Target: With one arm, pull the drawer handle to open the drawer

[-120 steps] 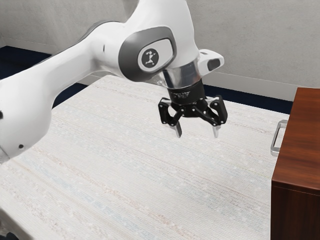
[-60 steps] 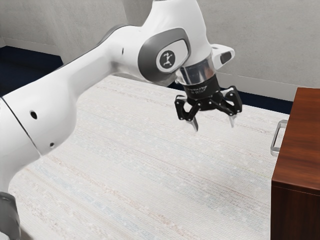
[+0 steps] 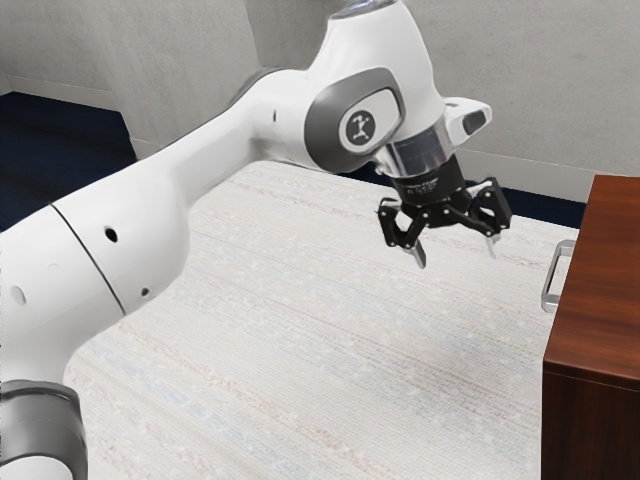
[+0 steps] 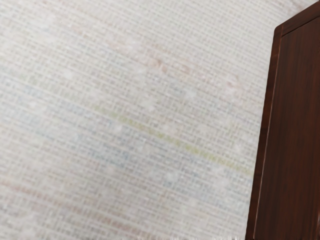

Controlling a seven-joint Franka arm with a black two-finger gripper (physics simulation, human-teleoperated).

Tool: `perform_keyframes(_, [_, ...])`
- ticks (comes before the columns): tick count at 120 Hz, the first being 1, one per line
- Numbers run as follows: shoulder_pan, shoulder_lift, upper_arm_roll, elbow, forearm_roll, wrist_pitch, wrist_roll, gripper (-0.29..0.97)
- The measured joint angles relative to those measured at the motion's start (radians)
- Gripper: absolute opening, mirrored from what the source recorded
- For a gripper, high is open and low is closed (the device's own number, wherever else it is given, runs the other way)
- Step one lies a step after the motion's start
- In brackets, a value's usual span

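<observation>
Approach step. Your black two-finger gripper point(image 3: 457, 256) hangs short of silver metal loop handle point(image 3: 553, 276) on dark brown wooden drawer cabinet point(image 3: 600, 300), jaws apart, empty. Next: straddle handle, clamp, pull outward.

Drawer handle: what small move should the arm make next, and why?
Probably shift the open black pincer rightward in the exterior view and slightly down: it hangs apart from the grey metal loop handle on the dark wooden cabinet, holding nothing.

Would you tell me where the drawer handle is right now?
The drawer handle is at the exterior view's right, on the front of the wooden cabinet. It is to the right of the open gripper and apart from it.
</observation>
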Motion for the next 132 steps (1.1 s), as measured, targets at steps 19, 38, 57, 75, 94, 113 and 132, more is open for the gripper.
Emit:
perform_keyframes(19, [0.004,0.011,-0.003,0.002,-0.046,0.007,0.028,0.68])
perform_keyframes(38, [0.002,0.011,-0.01,0.003,-0.085,0.011,0.059,0.68])
perform_keyframes(57, [-0.006,0.011,-0.027,0.004,-0.096,0.017,0.082,0.68])
perform_keyframes(75, [-0.01,0.013,-0.032,0.003,-0.101,0.034,0.098,0.67])
perform_keyframes(94, [-0.017,0.017,-0.034,0.003,-0.124,0.053,0.111,0.63])
perform_keyframes(113, [-0.021,0.02,-0.039,0.003,-0.138,0.069,0.121,0.59])
perform_keyframes(132, [-0.022,0.032,-0.04,0.002,-0.144,0.077,0.129,0.55])
